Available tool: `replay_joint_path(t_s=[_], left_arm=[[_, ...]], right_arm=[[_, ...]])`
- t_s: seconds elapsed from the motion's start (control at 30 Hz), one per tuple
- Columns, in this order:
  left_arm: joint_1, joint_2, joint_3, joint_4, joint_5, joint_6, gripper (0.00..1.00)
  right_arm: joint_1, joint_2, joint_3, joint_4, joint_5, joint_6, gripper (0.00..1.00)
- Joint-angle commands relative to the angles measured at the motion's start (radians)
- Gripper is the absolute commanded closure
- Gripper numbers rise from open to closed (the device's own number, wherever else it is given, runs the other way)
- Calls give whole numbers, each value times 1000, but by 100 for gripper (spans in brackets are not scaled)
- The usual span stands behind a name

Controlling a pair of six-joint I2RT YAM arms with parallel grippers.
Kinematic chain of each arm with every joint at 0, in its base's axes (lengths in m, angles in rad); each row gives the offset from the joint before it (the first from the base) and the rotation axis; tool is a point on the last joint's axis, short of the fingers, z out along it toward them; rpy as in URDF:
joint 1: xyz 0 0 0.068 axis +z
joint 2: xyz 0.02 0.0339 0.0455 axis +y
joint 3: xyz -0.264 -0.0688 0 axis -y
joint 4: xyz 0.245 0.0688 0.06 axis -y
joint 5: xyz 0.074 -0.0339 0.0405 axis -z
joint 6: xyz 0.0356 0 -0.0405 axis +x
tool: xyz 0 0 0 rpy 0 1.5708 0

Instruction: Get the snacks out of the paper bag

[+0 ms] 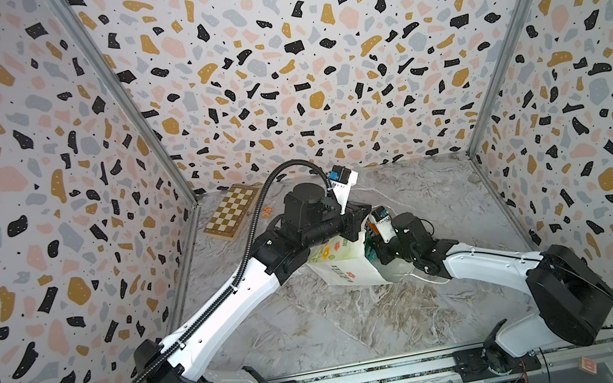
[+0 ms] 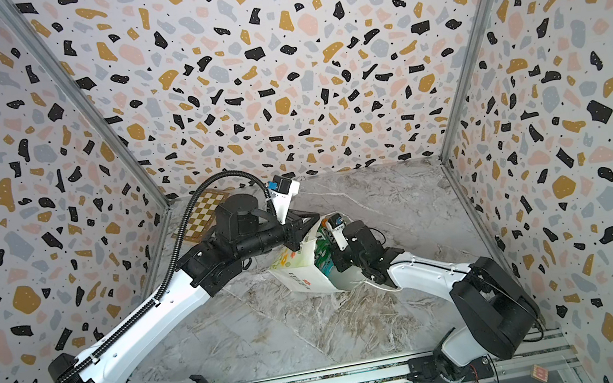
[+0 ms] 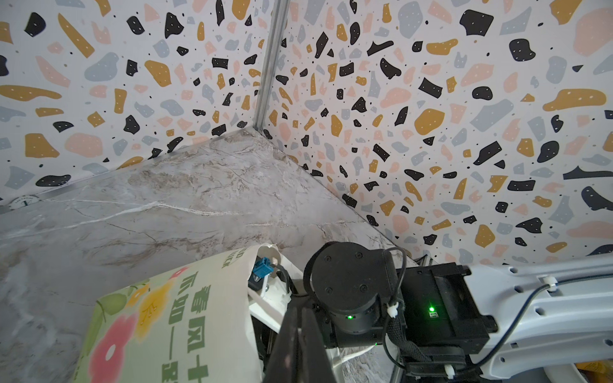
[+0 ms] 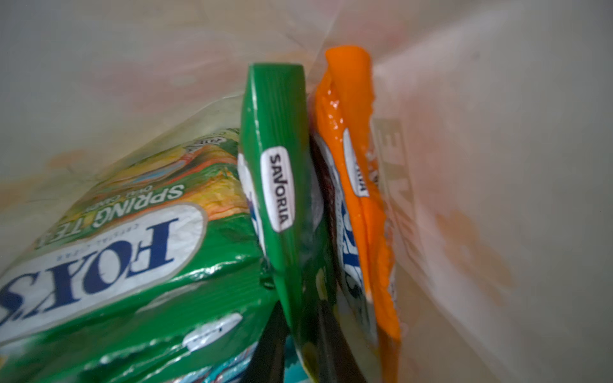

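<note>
**A:** White paper, flowered on one side: our paper bag (image 1: 346, 274) sits near the middle of the marble table (image 1: 362, 331) in both top views. Where do we find the snacks (image 2: 322, 255)?

**B:** All inside it. In a top view we see only a strip of green, teal and orange in the bag's mouth. Through the right wrist camera we see a green Spring Tea packet (image 4: 132, 248) lying flat. A green SAVORIA packet (image 4: 282, 185) stands on edge against it. An orange packet (image 4: 355, 185) is squeezed between that one and the bag's wall.

**A:** And our grippers?

**B:** The left gripper (image 1: 357, 230) sits at the bag's rim at twelve o'clock, jaws pinched together on the paper edge. The right gripper (image 4: 302, 326) is down inside the bag, its arm coming in from three o'clock. Its dark fingers (image 4: 275, 345) flank the SAVORIA packet's edge with a narrow gap, but we cannot tell whether they clamp it.

**A:** Anything else we should note?

**B:** A wooden chessboard (image 1: 232, 211) at ten o'clock from the bag, well apart, in the table's corner.
</note>
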Motion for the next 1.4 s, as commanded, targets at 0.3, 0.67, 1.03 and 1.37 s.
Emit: replay_joint_path(t_s=[0.3, 0.67, 1.03, 1.37], left_arm=[[-19, -11, 15, 71, 72, 25, 100], [-19, -28, 3, 2, -44, 66, 100], [-21, -15, -37, -122, -268, 112, 100], [-21, -13, -39, -127, -302, 113, 100]], right_arm=[[-3, 108, 82, 65, -142, -41, 56], [-5, 125, 64, 126, -250, -79, 100], [-9, -131, -91, 131, -83, -15, 100], [-67, -296, -157, 38, -47, 9, 100]])
